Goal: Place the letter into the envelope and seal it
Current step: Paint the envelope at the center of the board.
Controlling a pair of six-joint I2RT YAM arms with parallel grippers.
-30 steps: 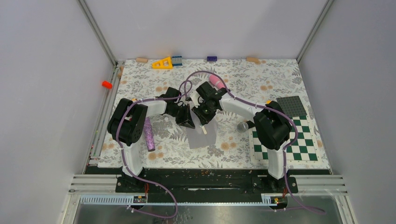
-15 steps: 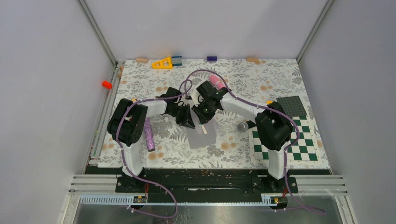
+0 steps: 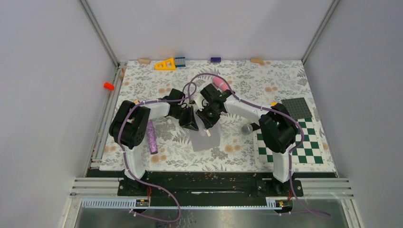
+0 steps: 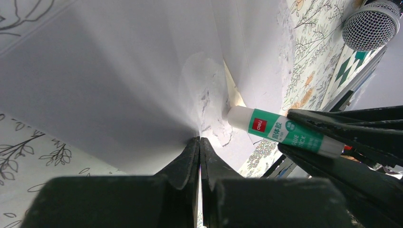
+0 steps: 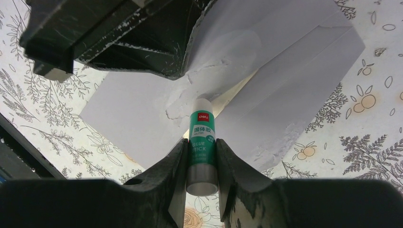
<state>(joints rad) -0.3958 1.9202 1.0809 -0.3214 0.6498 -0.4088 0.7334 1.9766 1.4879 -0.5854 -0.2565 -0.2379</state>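
So the left gripper (image 4: pixel 198 141) is fully closed, pressing its fingertips down on the paper and holding it in place. The envelope itself lies flat on the floral worktop (image 3: pixel 266 80), a bit left of the green-and-white checkerboard mat (image 3: pixel 309 142), with a microphone (image 3: pixel 246 128) sitting between it and the mat. The right gripper (image 5: pixel 201 142) is partly closed and clamped on a green-and-white glue stick (image 5: pixel 203 128), one finger on each side of the tube. The stick's white end is up against a smeary, crusty-looking patch (image 4: pixel 204 95) on the inside of the flap, just beside the spot the left gripper is pressing on.
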